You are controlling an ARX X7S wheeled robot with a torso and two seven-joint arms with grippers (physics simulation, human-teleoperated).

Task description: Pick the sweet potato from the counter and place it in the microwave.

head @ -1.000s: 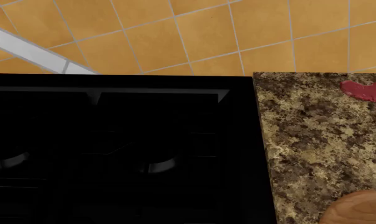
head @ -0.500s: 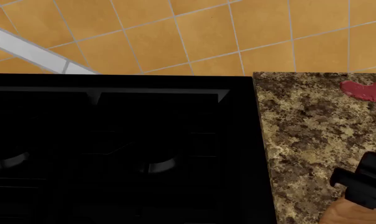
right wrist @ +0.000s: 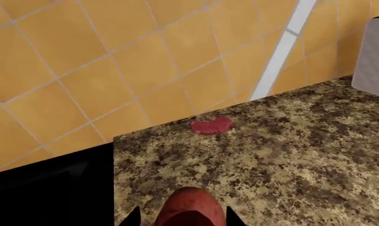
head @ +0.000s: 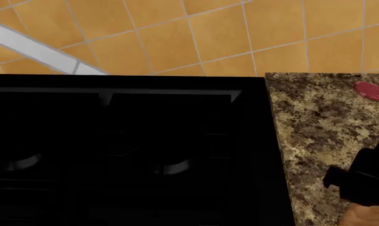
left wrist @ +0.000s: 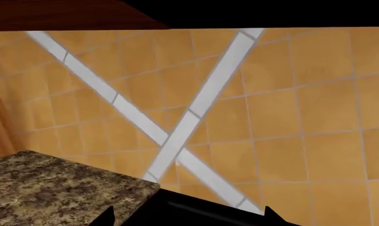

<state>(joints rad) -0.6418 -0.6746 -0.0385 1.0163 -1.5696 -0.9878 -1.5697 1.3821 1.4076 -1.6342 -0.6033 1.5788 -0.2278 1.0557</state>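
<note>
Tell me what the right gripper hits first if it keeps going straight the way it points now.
Probably the counter: in the right wrist view the sweet potato is held between the tips of the right gripper, with the counter right ahead.

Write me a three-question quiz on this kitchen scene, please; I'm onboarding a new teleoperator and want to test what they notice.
1. True or false: the flat pink-red kidney-shaped blob lies on the black stovetop.
2. Multiple choice: in the right wrist view, the dark red egg-shaped sweet potato is (A) between the right gripper fingertips, (B) against the tiled wall, (C) on the stovetop.
3. What is holding the sweet potato?

Key: 1 false, it lies on the speckled granite-look counter. 2 A. 3 the right gripper.
</note>
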